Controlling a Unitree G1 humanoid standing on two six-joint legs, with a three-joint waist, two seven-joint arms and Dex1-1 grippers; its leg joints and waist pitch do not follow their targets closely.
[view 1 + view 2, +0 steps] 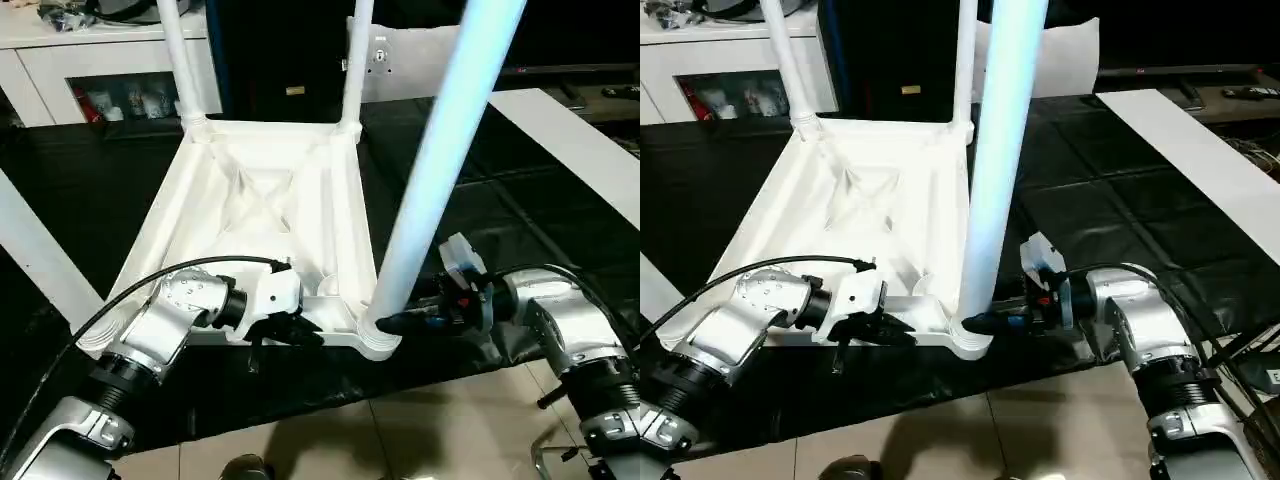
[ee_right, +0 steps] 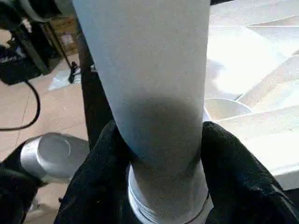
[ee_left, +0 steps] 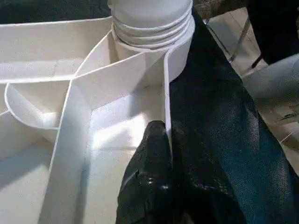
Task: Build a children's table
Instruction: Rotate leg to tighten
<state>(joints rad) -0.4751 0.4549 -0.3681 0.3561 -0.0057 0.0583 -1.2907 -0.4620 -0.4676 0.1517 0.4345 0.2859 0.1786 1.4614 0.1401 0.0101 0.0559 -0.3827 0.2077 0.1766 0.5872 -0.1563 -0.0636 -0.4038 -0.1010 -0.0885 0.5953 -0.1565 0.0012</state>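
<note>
Right end effector point(image 2: 159, 186): both black fingers point(image 2: 96, 182) pressed against opposite sides of the near leg point(image 1: 440, 170) just above its threaded base, i.e. clamped on it. The leg stands upright in the near right corner socket point(image 1: 378, 340) of the upturned table top point(image 1: 260, 200).

Left end effector point(image 3: 156, 154): fingers closed together, tips on the thin rim wall point(image 3: 166, 98) of the table top, near the same corner. Whether the rim is actually pinched between them is hard to tell; they look shut on it.

The left wrist view gives the screw threads point(image 3: 149, 25) of the leg seated in the socket, plus the inner ribs; the head views do not resolve these. The right wrist view adds the tiled floor point(image 2: 42, 107) and a black cable point(image 2: 28, 116) beside the work.

The head views show the whole children's table lying upside down on a black sheet point(image 1: 480, 210), two far legs point(image 1: 180, 60) standing in the far corners, and a white cabinet point(image 1: 60, 60) behind. No readable writing anywhere.
</note>
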